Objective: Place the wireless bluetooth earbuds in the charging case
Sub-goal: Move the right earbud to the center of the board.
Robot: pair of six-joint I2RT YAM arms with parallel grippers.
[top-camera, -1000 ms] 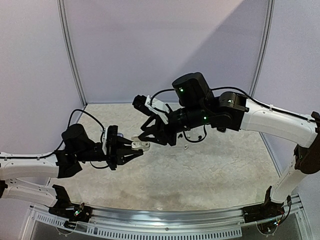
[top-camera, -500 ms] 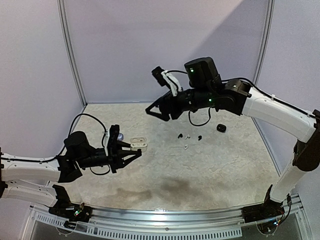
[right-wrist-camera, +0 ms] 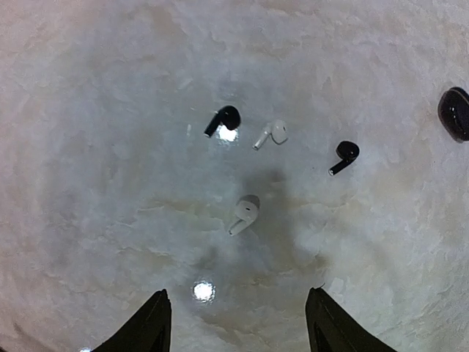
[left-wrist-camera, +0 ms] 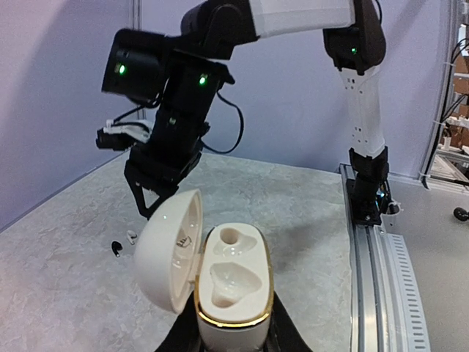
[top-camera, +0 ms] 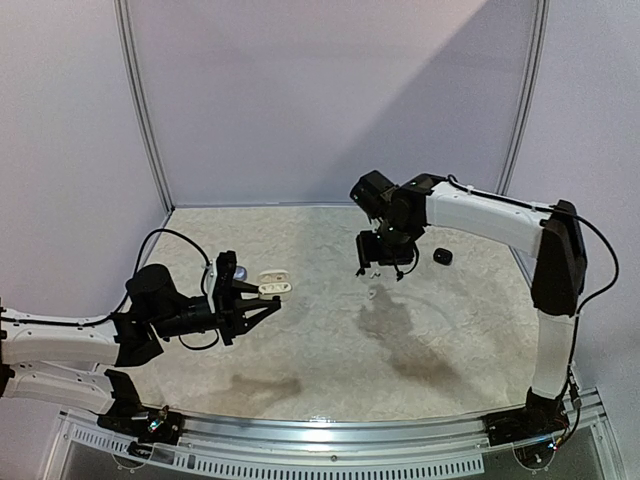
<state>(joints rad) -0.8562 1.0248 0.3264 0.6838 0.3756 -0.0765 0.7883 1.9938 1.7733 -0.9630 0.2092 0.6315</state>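
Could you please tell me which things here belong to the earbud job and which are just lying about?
Job: white charging case, open, held by left gripper; two white earbuds; right gripper, open above them.
Lying about: two black earbuds; small black case on the table.

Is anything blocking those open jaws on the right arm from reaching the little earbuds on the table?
Nothing visible does. The jaws hang open above the table, with the nearest white earbud lying uncovered just ahead of them.
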